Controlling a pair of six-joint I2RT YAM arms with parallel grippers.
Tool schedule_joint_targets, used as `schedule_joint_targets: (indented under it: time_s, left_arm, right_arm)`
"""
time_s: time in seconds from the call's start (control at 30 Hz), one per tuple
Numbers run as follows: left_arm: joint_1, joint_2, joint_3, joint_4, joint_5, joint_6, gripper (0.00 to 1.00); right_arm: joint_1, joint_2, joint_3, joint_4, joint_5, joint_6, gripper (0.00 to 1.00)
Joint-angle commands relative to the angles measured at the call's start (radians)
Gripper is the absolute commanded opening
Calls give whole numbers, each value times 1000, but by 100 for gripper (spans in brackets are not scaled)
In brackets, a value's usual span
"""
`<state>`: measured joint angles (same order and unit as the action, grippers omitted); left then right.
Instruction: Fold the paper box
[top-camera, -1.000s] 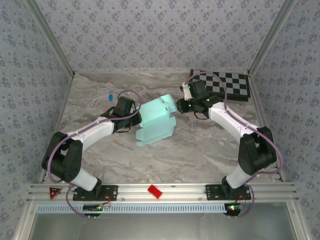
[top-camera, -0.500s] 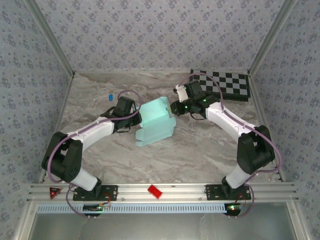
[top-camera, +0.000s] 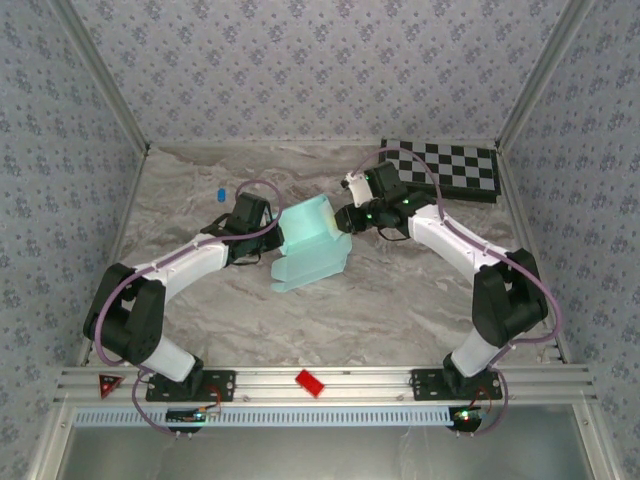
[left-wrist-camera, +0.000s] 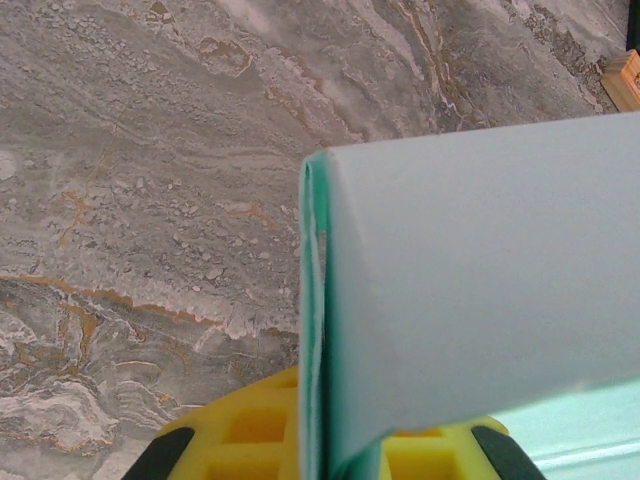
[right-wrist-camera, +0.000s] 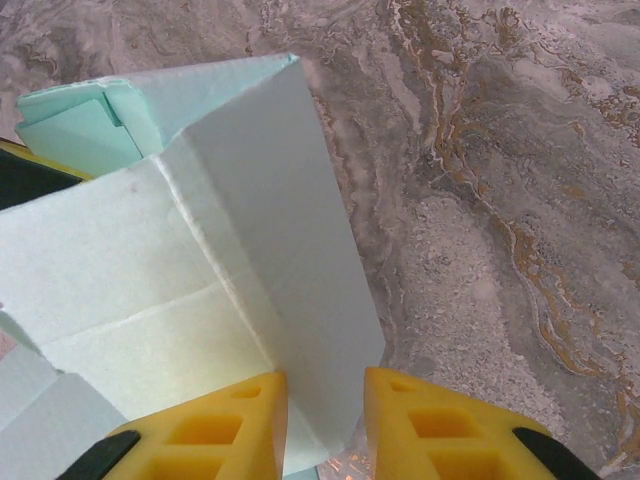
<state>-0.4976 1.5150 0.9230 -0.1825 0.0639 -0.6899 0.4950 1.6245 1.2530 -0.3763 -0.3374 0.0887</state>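
Left pincer (left-wrist-camera: 322, 445) clamps one edge of the pale mint box (top-camera: 312, 245), which sits partly folded at mid-tabletop (top-camera: 400, 300) between both arms. Right pincer (right-wrist-camera: 325, 412) stands narrowly parted, with a creased flap's edge in its gap. A checkered board (top-camera: 455, 170) lies in the far right corner.

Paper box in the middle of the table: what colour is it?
Pale mint green-blue, plain, no print. The paper box shows best in the top external view.
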Motion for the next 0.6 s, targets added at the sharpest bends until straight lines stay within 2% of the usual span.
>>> schedule_joint_targets:
  time_s: [0.0, 0.3, 0.57]
  left_arm:
    - [-6, 7, 29, 21, 31, 12, 0]
    - [-7, 11, 33, 20, 33, 13, 0]
    - [-7, 6, 37, 20, 45, 13, 0]
  right_arm:
    - [13, 13, 39, -12, -39, -17, 29]
    - [28, 30, 53, -31, -71, -33, 30]
    - [34, 52, 59, -37, -26, -38, 39]
